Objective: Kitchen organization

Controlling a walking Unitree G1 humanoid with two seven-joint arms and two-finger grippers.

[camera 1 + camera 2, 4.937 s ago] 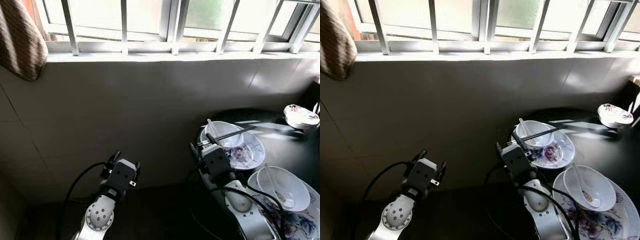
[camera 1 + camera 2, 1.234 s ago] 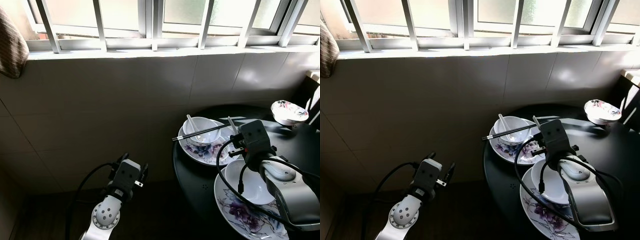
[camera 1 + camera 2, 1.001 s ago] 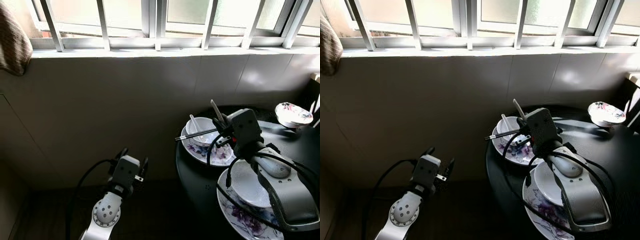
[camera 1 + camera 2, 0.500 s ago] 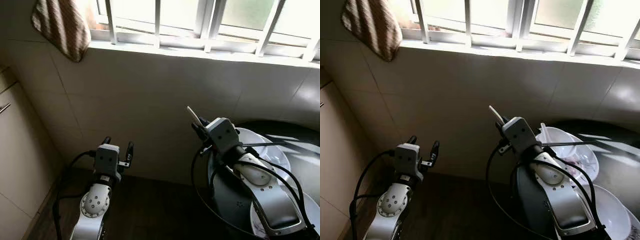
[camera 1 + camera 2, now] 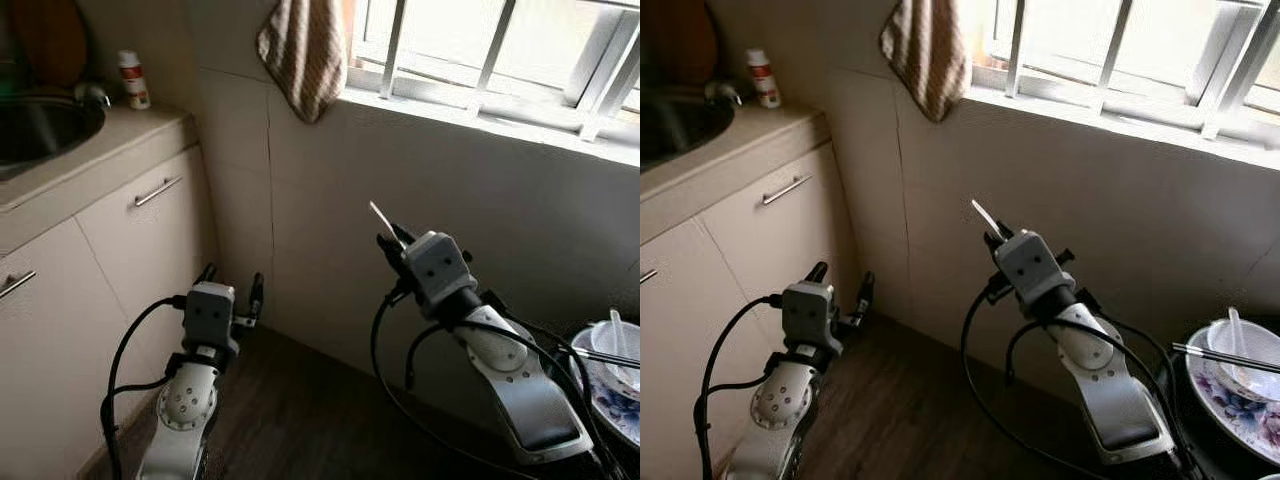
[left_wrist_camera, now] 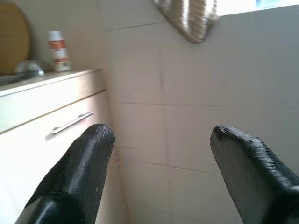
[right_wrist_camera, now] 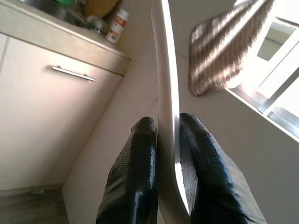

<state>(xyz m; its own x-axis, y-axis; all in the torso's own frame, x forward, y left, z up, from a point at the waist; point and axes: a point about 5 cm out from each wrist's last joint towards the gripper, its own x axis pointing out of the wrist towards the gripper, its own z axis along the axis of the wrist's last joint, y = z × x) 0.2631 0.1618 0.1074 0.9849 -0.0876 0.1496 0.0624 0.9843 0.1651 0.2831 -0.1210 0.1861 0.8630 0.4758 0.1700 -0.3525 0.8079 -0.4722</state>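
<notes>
Right gripper (image 7: 166,140) still pinches white spoon (image 7: 166,84); view swung toward cabinet (image 5: 120,230).

From the head we looked forward and down with both eyes at a tiled wall (image 5: 300,200), a cabinet (image 5: 90,250) on our left and a towel (image 5: 925,50) beside the window; the two eye views shared almost all of this, the right one slightly shifted; our left wrist camera looked along its fingers (image 6: 79,172) at that same wall, cabinet and towel from low and near; our right wrist camera faced up past its fingers (image 7: 135,177) toward the towel and cabinet too.
</notes>
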